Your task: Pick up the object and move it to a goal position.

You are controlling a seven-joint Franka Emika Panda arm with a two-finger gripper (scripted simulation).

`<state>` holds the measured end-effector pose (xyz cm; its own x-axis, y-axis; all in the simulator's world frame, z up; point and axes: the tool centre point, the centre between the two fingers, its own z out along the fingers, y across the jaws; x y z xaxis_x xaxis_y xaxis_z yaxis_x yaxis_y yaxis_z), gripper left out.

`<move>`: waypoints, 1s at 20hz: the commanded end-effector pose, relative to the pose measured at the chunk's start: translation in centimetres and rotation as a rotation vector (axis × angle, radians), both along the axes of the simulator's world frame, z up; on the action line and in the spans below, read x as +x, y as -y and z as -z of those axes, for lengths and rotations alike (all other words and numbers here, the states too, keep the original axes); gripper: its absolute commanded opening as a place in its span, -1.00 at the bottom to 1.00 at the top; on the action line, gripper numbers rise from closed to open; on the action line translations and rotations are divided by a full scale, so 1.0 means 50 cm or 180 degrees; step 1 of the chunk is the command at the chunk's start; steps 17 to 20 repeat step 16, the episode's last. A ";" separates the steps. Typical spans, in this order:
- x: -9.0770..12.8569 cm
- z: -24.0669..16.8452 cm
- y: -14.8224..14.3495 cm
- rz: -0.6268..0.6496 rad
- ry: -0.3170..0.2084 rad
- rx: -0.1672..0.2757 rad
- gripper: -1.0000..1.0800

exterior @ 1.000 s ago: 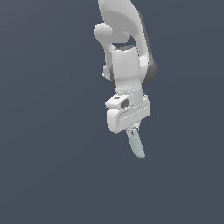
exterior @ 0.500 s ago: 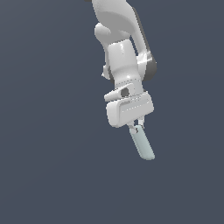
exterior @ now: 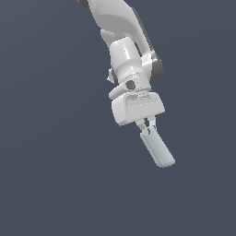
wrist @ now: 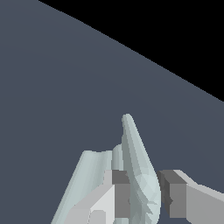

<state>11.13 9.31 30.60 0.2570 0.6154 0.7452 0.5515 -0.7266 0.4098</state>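
Note:
The object is a pale blue-green bar [exterior: 158,150] with rounded ends. My gripper [exterior: 147,128] is shut on its upper end, and the bar hangs down from the short white fingers, slanting toward the exterior view's right. The white arm reaches down from the top of that view, tilted. In the wrist view the bar [wrist: 136,166] sits between the two grey finger pads [wrist: 120,192] and points away from the camera. The gripper [wrist: 144,194] holds it off the floor.
A plain dark grey-blue floor [exterior: 55,175] fills the exterior view. In the wrist view the floor [wrist: 65,87] ends in a slanted edge with black beyond it. No other objects show, and no goal marker shows.
The arm has swung toward the exterior view's right, tilting more. The bar stays gripped and has moved with it.

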 end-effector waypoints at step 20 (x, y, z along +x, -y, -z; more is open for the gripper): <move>-0.005 -0.073 -0.010 -0.0192 0.0560 0.0158 -1.00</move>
